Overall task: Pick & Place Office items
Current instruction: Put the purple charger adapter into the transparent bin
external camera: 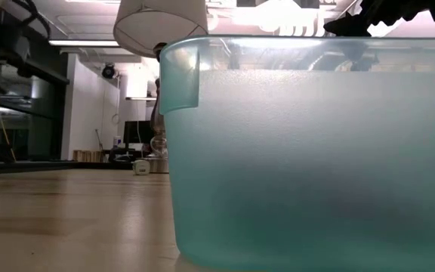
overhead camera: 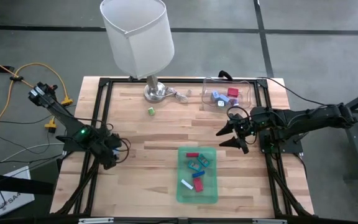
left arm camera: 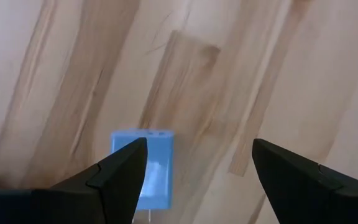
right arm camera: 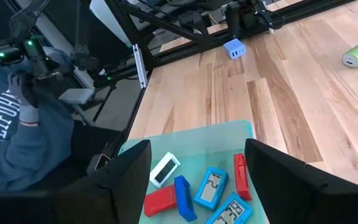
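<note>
Both pincers wide and empty over a wooden table with scattered office items.

High view: the left gripper [overhead camera: 112, 151] sits low near the table's [overhead camera: 154, 134] left edge; the right gripper [overhead camera: 232, 134] hovers beside the green tray [overhead camera: 197, 196], which holds about six pieces [overhead camera: 197, 167], red, blue and white. Behind it, a clear container [overhead camera: 248, 94] holds three or four more; a lamp [overhead camera: 143, 43] and one green piece [overhead camera: 151, 111] stand on bare wood between the arms. Low view: the tray's wall [external camera: 308, 151] blocks the centre and right. Left wrist view: fingers [left arm camera: 122, 180] spread wide, one blue block [left arm camera: 148, 168] just beyond them on bare wood. Right wrist view: fingers [right arm camera: 129, 180] wide apart above the tray; six pieces are visible between them; past the table's edge, a person's sleeve [right arm camera: 11, 143].
</note>
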`<state>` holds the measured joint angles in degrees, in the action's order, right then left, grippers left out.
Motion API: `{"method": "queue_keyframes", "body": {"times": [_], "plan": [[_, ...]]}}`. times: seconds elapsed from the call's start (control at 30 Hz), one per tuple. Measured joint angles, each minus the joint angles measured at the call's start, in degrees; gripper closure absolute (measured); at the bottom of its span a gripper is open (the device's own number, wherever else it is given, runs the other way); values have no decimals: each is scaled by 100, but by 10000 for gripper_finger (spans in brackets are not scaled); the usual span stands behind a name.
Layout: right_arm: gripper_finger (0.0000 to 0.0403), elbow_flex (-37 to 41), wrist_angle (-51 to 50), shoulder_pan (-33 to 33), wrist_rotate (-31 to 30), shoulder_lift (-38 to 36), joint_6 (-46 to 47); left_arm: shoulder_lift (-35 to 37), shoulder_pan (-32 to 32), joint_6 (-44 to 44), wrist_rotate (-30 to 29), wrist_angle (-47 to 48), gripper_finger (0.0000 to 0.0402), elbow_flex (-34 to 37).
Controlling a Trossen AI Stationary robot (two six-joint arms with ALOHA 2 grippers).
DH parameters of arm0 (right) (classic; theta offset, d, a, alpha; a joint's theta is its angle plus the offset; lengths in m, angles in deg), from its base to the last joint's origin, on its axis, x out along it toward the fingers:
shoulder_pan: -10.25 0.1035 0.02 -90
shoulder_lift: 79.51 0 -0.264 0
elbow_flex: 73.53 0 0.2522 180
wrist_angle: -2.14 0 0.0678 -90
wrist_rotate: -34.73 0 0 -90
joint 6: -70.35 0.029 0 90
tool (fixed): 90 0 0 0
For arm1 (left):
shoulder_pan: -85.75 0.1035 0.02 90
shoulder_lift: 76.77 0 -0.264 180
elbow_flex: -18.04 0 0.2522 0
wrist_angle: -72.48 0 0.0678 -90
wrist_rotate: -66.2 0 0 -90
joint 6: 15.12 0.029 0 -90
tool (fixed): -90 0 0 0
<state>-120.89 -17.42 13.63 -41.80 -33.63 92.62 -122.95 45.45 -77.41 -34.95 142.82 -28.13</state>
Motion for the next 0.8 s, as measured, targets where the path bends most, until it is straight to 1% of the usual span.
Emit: {"method": "queue_keyframes", "body": {"times": [0.07,0.13,0.27,0.43,0.53,0.63,0.8], "plan": [[156,0,0,0,0,0,0,-73,127,-244,173,26,122,-1],[156,0,0,1,0,0,0,-182,341,-206,356,29,122,-3],[156,0,0,0,0,0,0,-545,976,241,822,49,122,-3],[156,0,0,0,0,-2,0,-1231,1801,1071,1493,37,122,-5],[156,0,0,0,2,-2,0,-1636,2107,1555,1547,46,122,-108],[156,0,0,2,0,-2,0,-1951,2262,1904,1543,48,122,-283],[156,0,0,0,0,-2,0,-2207,2339,2100,1503,220,122,-531]]}}
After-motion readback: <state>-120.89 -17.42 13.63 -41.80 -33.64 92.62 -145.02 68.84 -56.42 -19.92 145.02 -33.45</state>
